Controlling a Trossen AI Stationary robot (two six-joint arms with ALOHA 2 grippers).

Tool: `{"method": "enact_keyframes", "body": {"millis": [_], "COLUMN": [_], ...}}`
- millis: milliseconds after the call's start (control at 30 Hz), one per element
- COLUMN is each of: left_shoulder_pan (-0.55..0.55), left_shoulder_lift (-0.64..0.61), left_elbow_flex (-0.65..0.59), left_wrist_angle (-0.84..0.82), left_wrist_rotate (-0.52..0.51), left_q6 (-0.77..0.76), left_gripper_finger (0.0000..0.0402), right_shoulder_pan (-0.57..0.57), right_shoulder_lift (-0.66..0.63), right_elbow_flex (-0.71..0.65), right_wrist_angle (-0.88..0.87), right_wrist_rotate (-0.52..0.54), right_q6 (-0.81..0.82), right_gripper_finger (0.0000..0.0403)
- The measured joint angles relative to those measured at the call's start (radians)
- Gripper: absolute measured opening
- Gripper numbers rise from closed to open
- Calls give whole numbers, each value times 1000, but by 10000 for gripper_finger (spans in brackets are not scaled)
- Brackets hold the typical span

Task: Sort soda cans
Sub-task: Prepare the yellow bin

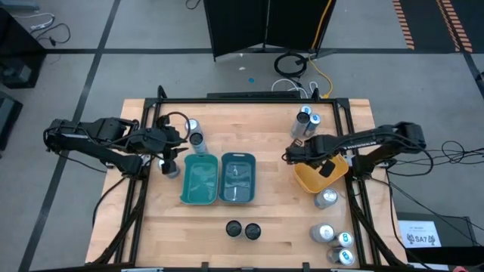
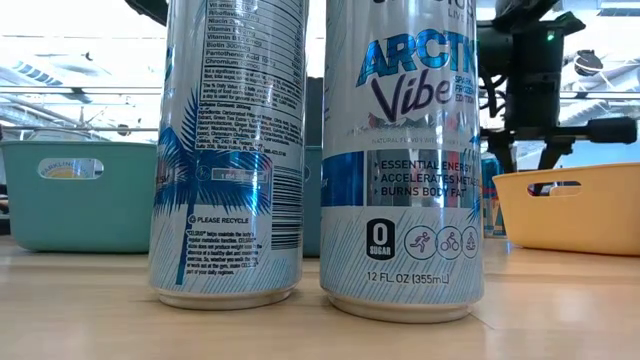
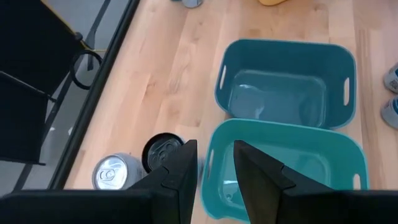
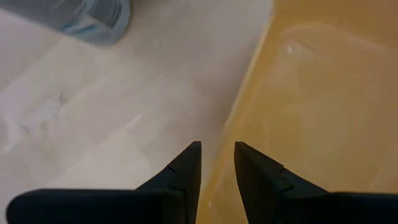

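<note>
The soda cans stand upright on their bases in groups. Two are at the far left, a silver-topped one [image 1: 191,125] and a dark-topped one [image 1: 198,140]. Three stand far right [image 1: 306,121]. Two dark-topped ones [image 1: 243,229] are at the near edge and fill the low view [image 2: 400,150]. Several are at the near right [image 1: 336,242], and one [image 1: 327,198] sits beside the orange tray [image 1: 321,177]. My left gripper [image 1: 172,156] [image 3: 216,146] hovers over the left teal tray's rim [image 3: 214,155], narrowly open and empty. My right gripper [image 1: 290,156] [image 4: 217,146] hovers over the orange tray's left rim [image 4: 249,93], narrowly open and empty.
Two teal trays [image 1: 200,179] [image 1: 238,177] sit side by side mid-table, and both hold nothing in the left wrist view. A black frame [image 1: 249,100] borders the table's far edge and sides. Bare wood lies between the teal trays and the orange tray.
</note>
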Motion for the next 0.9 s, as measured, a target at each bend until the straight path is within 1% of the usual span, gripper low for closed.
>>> {"method": "enact_keyframes", "body": {"millis": [133,233,367,433,533,667,700,800,900], "left_shoulder_pan": [0,0,0,0,0,0,0,0,0], "left_shoulder_lift": [0,0,0,0,0,0,0,0,0], "left_elbow_flex": [0,0,0,0,0,0,0,0,0], "left_wrist_angle": [0,-5,-14,-14,-13,-13,-13,-13,-13], "left_wrist_rotate": [0,0,3,8,8,10,11,13,13], "left_q6": [0,-4,-9,-11,-11,-11,-11,-12,-12], "left_gripper_finger": [116,116,116,116,116,116,116,116,116], "right_shoulder_pan": [-34,-56,-72,-75,-75,-75,-75,-69,-39], "right_shoulder_lift": [38,69,97,97,96,96,96,96,96], "right_elbow_flex": [0,0,-1,-1,-1,-1,-1,-1,0], "right_wrist_angle": [-3,1,8,25,65,148,166,215,307], "right_wrist_rotate": [16,10,-36,-37,-37,-36,-36,-40,-54], "right_q6": [-3,-50,-87,-117,-157,-201,-218,-257,-274], "right_gripper_finger": [89,89,89,87,66,16,9,9,6]}}
